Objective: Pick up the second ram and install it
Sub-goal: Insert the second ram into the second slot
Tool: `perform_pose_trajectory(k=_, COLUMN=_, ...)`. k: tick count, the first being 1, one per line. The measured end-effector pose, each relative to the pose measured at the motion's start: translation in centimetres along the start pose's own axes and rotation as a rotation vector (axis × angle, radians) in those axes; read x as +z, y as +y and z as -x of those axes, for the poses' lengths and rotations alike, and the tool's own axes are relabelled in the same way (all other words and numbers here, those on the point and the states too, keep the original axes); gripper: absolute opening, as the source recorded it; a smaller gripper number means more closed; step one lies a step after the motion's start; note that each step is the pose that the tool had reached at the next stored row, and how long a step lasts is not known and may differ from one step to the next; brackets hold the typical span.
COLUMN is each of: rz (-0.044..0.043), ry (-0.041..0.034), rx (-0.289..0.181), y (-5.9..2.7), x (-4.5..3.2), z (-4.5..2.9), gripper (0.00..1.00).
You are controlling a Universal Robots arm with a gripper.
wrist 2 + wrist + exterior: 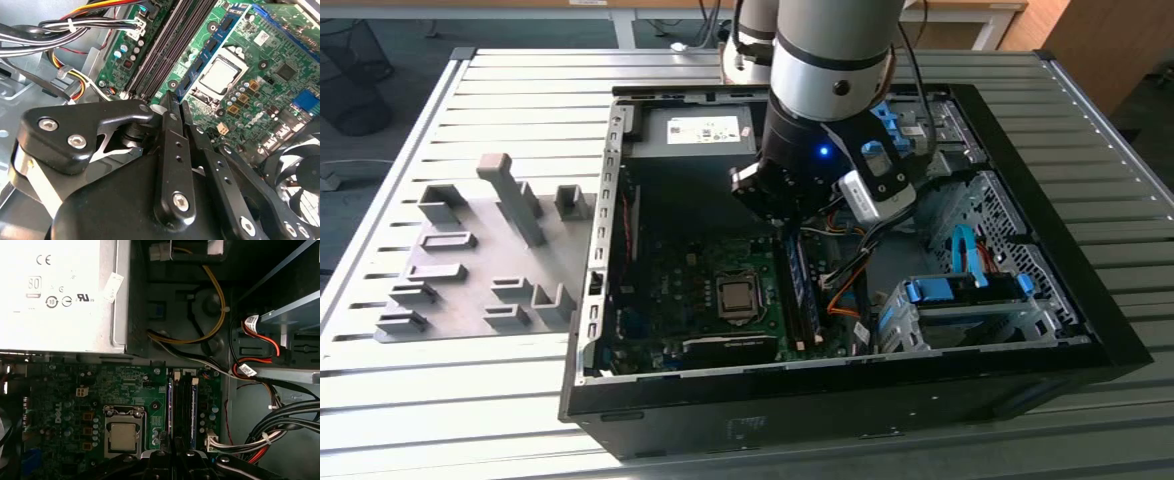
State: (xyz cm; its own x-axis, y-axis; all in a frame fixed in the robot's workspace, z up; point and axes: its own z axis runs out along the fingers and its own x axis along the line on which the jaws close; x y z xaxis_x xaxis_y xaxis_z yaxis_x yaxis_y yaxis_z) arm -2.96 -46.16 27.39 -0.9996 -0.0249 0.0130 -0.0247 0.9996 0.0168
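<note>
grey holder blocks (487, 255) sit on the table at the exterior view's left w/ the open pc case (854, 390) beside them, arm reaching straight down inside, gripper (790, 232) fingers closed on the second ram (799, 290), which stands in the mobo slots right of the cpu socket (738, 296).

Certification marks and a number are printed on the power supply (60, 295) casing, with a white sticker (113, 286) at its edge. White lettering stands on the motherboard (65, 390). Two cable tags (247, 371) carry small print. A printed label (704, 130) tops the power supply in the exterior view.
</note>
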Motion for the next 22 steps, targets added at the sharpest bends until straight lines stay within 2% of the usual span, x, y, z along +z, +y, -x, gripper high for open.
perform_pose_trajectory(k=5, rz=0.0003, ry=-0.0002, rx=0.003, y=0.0, x=0.21, z=0.11, gripper=0.14)
perform_pose_trajectory(k=9, rz=0.0008, ry=-0.0003, rx=0.017, y=-0.02, x=0.91, z=0.46, gripper=0.14)
perform_pose_trajectory(k=14, rz=0.001, ry=-0.0004, rx=0.018, y=-0.04, x=1.8, z=0.5, gripper=0.14)
perform_pose_trajectory(k=22, rz=0.0008, ry=-0.0004, rx=0.018, y=-0.04, x=1.86, z=0.5, gripper=0.14)
